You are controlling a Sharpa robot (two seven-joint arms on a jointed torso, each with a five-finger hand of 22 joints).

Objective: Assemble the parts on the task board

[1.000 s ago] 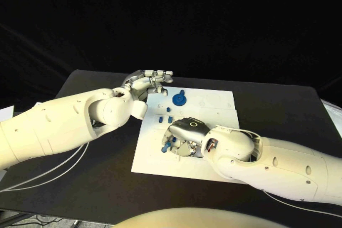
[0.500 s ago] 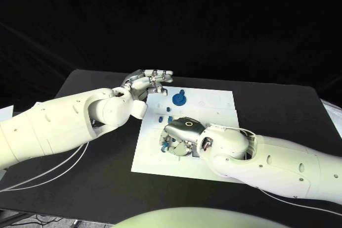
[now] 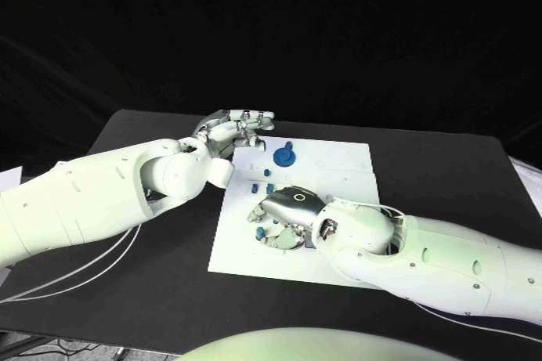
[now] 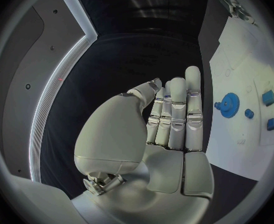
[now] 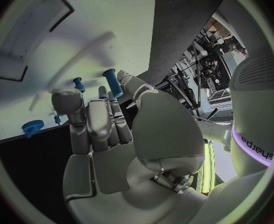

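The white task board (image 3: 339,161) lies mid-table. A blue gear (image 3: 283,155) stands at its far left side, with small blue parts (image 3: 265,189) just nearer. My right hand (image 3: 288,214) hovers low over the board's near-left part, beside a rectangular recess. In the right wrist view my right hand (image 5: 112,134) is opening beside a blue peg (image 5: 113,82) that stands on the board (image 5: 81,35). My left hand (image 3: 237,130) stays at the board's far left corner, holding nothing. The left wrist view shows my left hand (image 4: 168,119) with fingers stretched out side by side, and the gear (image 4: 229,102).
The black table (image 3: 452,181) surrounds the board, with bare room to the right. A second small blue peg (image 5: 79,84) stands on the board beyond my right fingers. Cables (image 3: 91,259) hang under my left arm.
My right hand has edged left and slightly away over the board, its fingers opening round the blue peg. The left hand has not moved.
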